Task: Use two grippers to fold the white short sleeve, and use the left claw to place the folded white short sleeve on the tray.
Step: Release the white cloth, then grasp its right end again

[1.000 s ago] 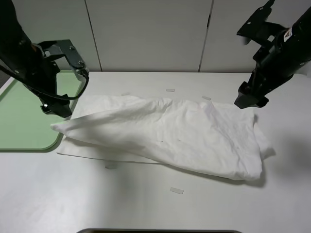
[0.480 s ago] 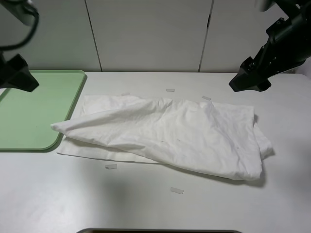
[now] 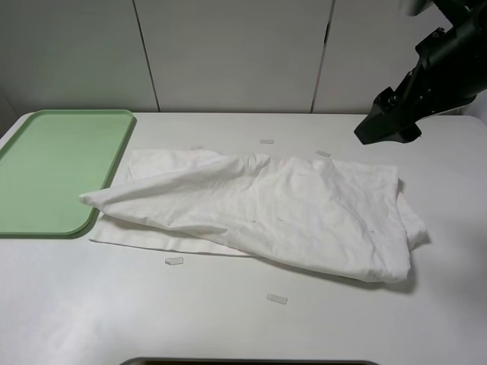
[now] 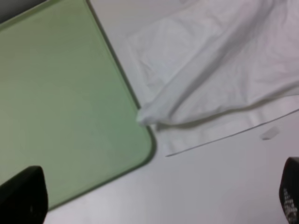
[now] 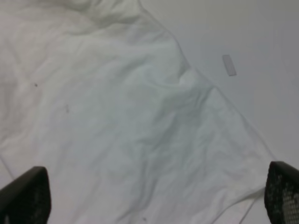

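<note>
Two grippers, one shirt, one tray, listed as I see them from my desk.

1. White shirt (image 3: pixel 259 213): lies on the table (image 3: pixel 228 327), doubled over once on a slant. The top layer is rumpled and the lower layer shows along the near edge. Its pointed left end reaches the tray's rim; none of it lies inside.
2. Green tray (image 3: pixel 46 175): at the table's left, no cloth in it.
3. Left gripper (image 4: pixel 156 193): out of the high view. Its wrist camera shows both fingers spread wide above the tray corner and the shirt's point, grasping nothing.
4. Right gripper (image 5: pixel 153 193): held high by the shirt's right end, fingers spread wide, nothing between them.
5. Tape strips (image 3: pixel 277 299): a few, scattered on the table near the shirt.

Handling note, my judgement: folding is part done, placing not begun. For the next fold I would lower both grippers together onto matching spots of one long edge and pinch both layers. I would lift only enough to clear the cloth beneath, then carry the edge across evenly so the slant squares up. Thin cotton will likely slip from a shallow pinch.
</note>
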